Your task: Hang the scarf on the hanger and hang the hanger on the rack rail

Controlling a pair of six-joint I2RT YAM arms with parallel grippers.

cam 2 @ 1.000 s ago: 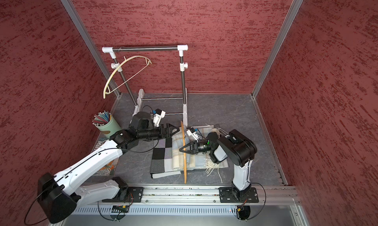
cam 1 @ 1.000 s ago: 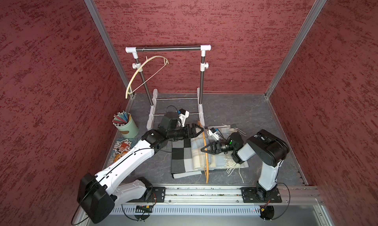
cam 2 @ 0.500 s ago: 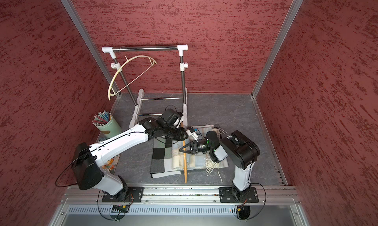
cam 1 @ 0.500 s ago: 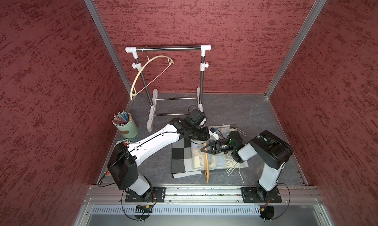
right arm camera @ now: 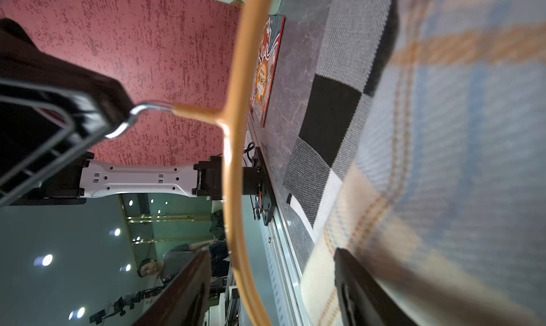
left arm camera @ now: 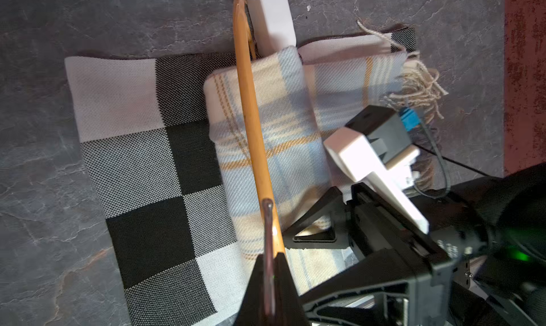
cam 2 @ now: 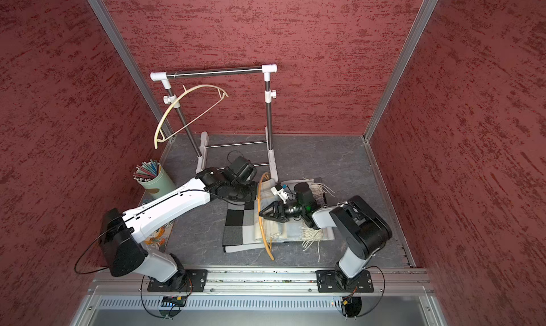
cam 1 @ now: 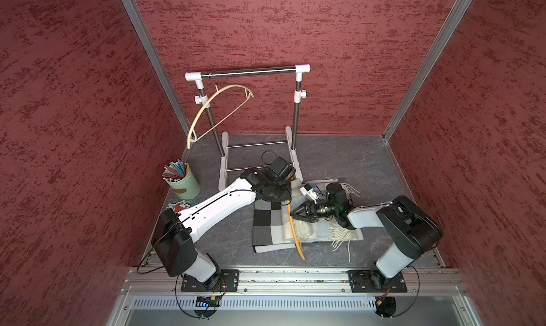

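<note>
One orange hanger [left arm camera: 251, 117], hook half inside left gripper [left arm camera: 268, 261].

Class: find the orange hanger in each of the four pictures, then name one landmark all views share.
Top view: orange hanger arcs over the plaid scarf, mid-floor.
Top view: same arc, mid-floor.
Left wrist: long bar crossing the plaid scarf, close up.
Right wrist: thick bar through the picture's centre.
Shared landmark: black-and-white checked cloth, beside the hanger in all four.
</note>
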